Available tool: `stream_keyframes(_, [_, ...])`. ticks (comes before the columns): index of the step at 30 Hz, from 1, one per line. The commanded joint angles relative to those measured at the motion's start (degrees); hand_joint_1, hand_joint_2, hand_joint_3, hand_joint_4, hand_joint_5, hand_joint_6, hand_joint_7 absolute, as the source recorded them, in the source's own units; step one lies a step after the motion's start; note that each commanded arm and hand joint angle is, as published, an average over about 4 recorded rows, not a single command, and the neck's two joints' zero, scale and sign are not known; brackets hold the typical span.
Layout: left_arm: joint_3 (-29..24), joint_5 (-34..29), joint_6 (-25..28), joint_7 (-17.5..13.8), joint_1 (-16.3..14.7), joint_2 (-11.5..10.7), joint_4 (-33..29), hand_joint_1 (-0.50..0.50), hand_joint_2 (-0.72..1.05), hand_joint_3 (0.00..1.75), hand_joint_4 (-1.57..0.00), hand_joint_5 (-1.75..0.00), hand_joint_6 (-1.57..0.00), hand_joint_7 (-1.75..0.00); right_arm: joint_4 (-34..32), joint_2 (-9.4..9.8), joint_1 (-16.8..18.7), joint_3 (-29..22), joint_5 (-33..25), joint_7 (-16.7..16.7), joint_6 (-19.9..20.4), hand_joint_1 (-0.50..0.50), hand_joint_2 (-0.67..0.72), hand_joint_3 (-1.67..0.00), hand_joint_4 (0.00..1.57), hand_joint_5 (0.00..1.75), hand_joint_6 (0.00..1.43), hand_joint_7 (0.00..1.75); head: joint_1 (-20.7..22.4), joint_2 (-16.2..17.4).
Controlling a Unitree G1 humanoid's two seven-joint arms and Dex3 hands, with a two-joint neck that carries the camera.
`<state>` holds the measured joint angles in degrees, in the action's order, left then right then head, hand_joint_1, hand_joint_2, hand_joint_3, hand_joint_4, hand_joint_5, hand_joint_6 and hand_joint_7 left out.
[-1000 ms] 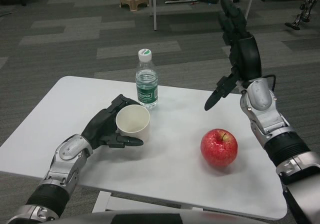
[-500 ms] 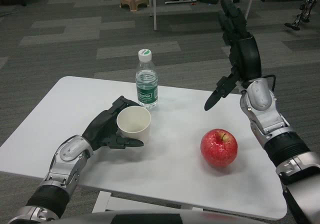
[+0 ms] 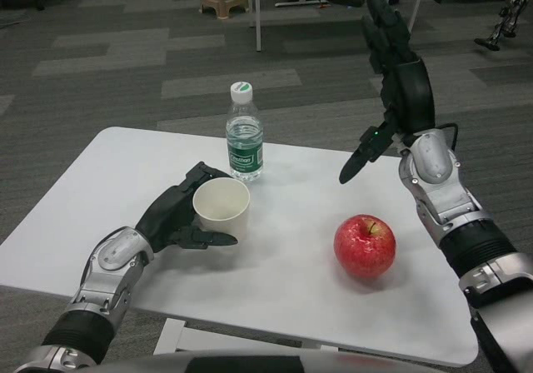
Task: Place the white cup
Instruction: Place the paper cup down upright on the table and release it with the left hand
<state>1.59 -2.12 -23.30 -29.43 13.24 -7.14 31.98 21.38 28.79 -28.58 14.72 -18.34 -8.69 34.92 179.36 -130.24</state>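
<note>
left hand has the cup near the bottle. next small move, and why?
Probably open the left hand and ease it back leftward. The white cup looks upright on the table, apart from the bottle, so letting go should finish placing it. Contact underneath isn't certain.

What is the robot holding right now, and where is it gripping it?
The left robot hand holds the open white paper cup around its side wall. The raised right robot hand holds nothing.

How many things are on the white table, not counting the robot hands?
3. A white cup held by the left robot hand near the middle, a water bottle standing just behind the cup, and a red apple on the right side. Nothing seems hidden.
</note>
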Motion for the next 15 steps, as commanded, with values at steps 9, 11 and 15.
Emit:
stream_keyframes(9, [-0.19,1.24,1.06,-0.01,-0.91,-0.15,0.47,-0.50,0.65,0.09,0.00,-1.75,0.00,-1.54,-0.73,-0.16,0.54,-0.75,-0.47,0.08,0.24,-0.42,0.72,0.00,0.00,0.00,0.00,0.07,0.05,0.10])
stream_keyframes(11, [-0.16,1.24,1.06,-0.01,-0.89,-0.15,0.52,-0.50,0.47,0.09,0.00,-1.75,0.00,-1.54,-0.75,-0.18,0.54,-0.75,-0.47,0.08,0.24,-0.42,0.72,0.00,0.00,0.00,0.00,0.07,0.10,0.19])
stream_keyframes(15, [-0.08,1.37,1.06,0.01,-0.89,-0.15,0.47,-0.50,0.01,0.09,0.00,-1.75,0.00,-1.54,-0.84,-0.18,0.56,-0.75,-0.47,0.08,0.24,-0.42,0.72,0.00,0.00,0.00,0.00,0.07,0.21,0.19])
